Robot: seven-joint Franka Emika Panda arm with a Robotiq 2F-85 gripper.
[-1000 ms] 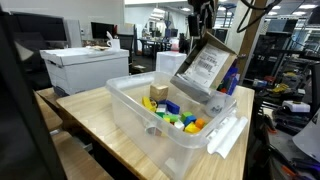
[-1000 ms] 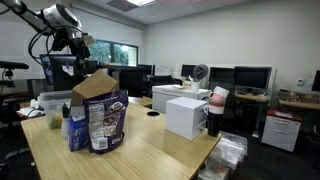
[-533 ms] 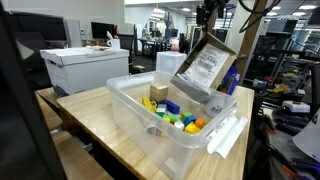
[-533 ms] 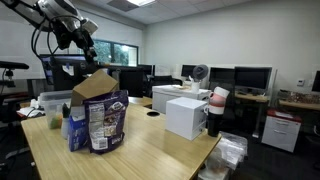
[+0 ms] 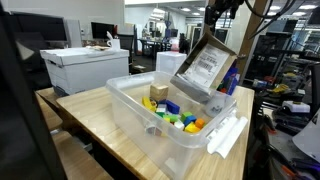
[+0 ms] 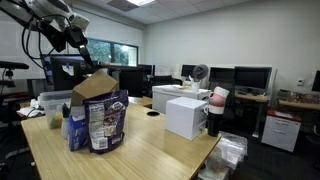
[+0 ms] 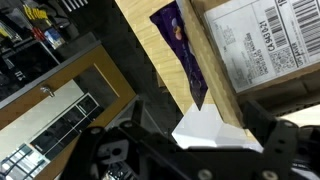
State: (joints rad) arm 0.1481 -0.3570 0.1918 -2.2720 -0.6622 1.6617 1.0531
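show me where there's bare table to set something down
Bare wood runs along the table between the clear bin and the edge facing the white box. In an exterior view, a wide patch lies in front of the purple snack bag. Crowded: inside the bin, around the toy blocks.

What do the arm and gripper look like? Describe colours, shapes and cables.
The arm is built of rounded, pale grey-white links with darker joints. Thin black cables run in loops alongside it. The gripper is black and blocky, and in the wrist view its fingers look dark and slightly glossy. No markings can be read on any part.
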